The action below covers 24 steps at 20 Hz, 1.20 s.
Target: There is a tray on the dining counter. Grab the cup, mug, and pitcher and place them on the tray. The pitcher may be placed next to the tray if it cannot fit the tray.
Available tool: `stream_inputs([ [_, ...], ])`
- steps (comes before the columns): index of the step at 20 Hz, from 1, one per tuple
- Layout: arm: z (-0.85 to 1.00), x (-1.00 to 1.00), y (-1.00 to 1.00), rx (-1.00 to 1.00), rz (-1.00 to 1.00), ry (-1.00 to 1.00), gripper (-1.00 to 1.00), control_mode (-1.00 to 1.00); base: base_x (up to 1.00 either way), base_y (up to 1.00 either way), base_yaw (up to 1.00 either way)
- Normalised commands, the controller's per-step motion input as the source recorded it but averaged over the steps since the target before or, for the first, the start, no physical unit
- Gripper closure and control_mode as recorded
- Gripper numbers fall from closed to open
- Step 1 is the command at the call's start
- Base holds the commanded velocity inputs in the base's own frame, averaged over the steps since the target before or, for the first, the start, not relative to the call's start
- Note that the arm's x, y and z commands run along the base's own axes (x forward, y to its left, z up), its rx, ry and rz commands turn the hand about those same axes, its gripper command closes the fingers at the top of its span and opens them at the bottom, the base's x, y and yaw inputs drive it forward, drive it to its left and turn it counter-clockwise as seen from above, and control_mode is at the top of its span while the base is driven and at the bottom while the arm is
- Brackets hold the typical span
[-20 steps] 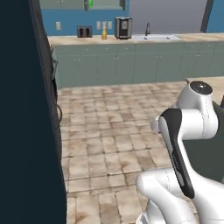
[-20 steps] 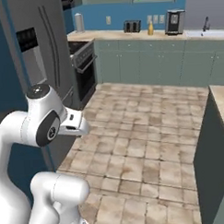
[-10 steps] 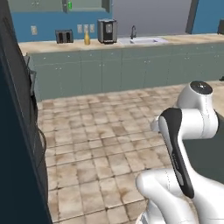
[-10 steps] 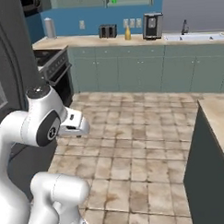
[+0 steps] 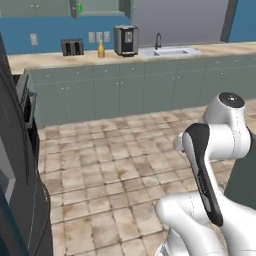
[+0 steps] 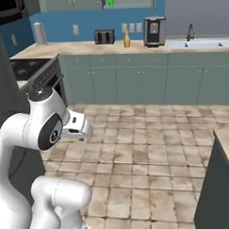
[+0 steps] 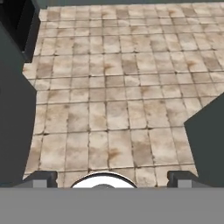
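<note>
My gripper [image 7: 111, 179] is open in the hand view, with nothing between its fingertips [image 7: 41, 178], and it points down at the tiled floor [image 7: 118, 100]. The arm is folded close over the base. An amber bottle-shaped pitcher [image 5: 101, 50] [image 6: 127, 39] stands on the far cabinet counter, between the toaster and the coffee machine. A small bright green thing [image 5: 79, 8] [image 6: 110, 1] that may be the mug sits up at the wall cabinets. A corner of the dining counter [image 6: 227, 143] shows at the right, beige on top with a dark base. The tray and the cup are out of view.
A dark fridge [image 5: 15, 190] and oven [image 6: 37, 75] line the left side. The far counter [image 5: 45, 60] carries a toaster [image 5: 72, 47], a coffee machine [image 5: 126, 40] and a sink [image 5: 167, 51]. Open tiled floor [image 5: 115, 170] lies between me and those cabinets.
The whole picture has shifted, so the base has moved: the fridge fills less of the left side and more of the far counter shows. The arm keeps its folded pose, gripper still open.
</note>
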Motion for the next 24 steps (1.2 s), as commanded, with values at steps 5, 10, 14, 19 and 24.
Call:
stream_inputs([
  [5, 0.00, 0.00, 0.00, 0.00, 0.00, 0.00, -1.00, 1.00, 1.00, -0.35, 0.03],
  [10, 0.00, 0.00, 0.00, 0.00, 0.00, 0.00, -1.00, 1.00, 1.00, -0.47, 0.03],
  [14, 0.00, 0.00, 0.00, 0.00, 0.00, 0.00, -1.00, 1.00, 1.00, -0.50, 0.04],
  [19, 0.00, 0.00, 0.00, 0.00, 0.00, 0.00, -1.00, 1.00, 1.00, -0.38, 0.04],
  [24, 0.00, 0.00, 0.00, 0.00, 0.00, 0.00, -1.00, 1.00, 1.00, -0.09, 0.06],
])
